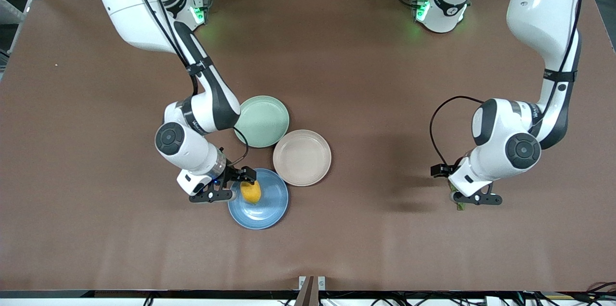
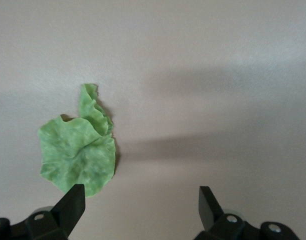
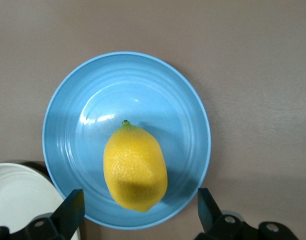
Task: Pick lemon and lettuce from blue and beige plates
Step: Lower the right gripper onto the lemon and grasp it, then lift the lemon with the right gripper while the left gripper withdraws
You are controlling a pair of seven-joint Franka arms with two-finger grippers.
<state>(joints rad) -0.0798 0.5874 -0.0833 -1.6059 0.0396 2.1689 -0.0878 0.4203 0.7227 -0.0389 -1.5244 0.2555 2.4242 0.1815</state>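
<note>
With both pincers spread apart, the smooth oval yellow lemon (image 3: pixel 135 168) could be squirted off the round blue plate (image 3: pixel 68 120) under the right pincer (image 1: pixel 234 185), and the thin wrinkled green lettuce leaf (image 2: pixel 79 149), flat on the brown worktop (image 1: pixel 365 70), could be missed by the left pincer (image 1: pixel 463 201).

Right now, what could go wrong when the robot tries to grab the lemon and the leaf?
The lemon is round and smooth and lies loose on the blue plate, so it might roll or slip when the open right gripper above it closes.

The lettuce lies flat on the bare table, not on a plate. The open left gripper hangs to one side of it, so the fingers might miss the thin leaf or just push it.
</note>
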